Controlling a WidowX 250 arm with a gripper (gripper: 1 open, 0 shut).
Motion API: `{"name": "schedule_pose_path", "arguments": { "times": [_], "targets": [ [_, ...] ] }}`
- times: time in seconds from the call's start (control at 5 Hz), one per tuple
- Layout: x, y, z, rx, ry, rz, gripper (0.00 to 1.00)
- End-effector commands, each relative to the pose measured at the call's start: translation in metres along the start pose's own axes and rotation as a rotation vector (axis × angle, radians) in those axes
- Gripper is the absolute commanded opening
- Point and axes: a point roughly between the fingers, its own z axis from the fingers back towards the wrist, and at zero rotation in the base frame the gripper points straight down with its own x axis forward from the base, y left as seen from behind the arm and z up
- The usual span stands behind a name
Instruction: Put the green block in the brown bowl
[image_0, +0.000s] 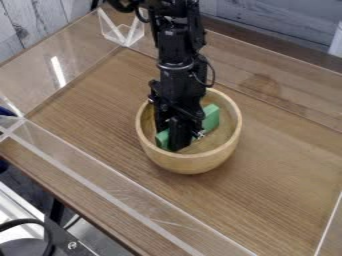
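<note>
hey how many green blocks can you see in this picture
1. The green block is inside the brown bowl, with the end effector reaching down into the bowl over it. The arm hides part of the bowl's inside, so something small could be hidden there.

Wood-grain table (274, 165) with clear raised edge walls, the brown bowl (190, 156) resting near its middle

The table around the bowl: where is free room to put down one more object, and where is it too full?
The wooden table is bare left of the brown bowl, up to the clear wall, and also right of the bowl and in front of it. Crowded is only the bowl itself: the gripper reaches down inside, jaws shut on the green block.
</note>
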Motion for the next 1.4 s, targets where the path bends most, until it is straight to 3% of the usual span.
{"name": "schedule_pose_path", "arguments": {
  "times": [0.0,1.2],
  "targets": [
    [0.006,0.003,0.000,0.016,-0.015,-0.006,0.00],
    [0.011,0.010,-0.020,0.008,0.036,0.018,0.00]
  ]
}}
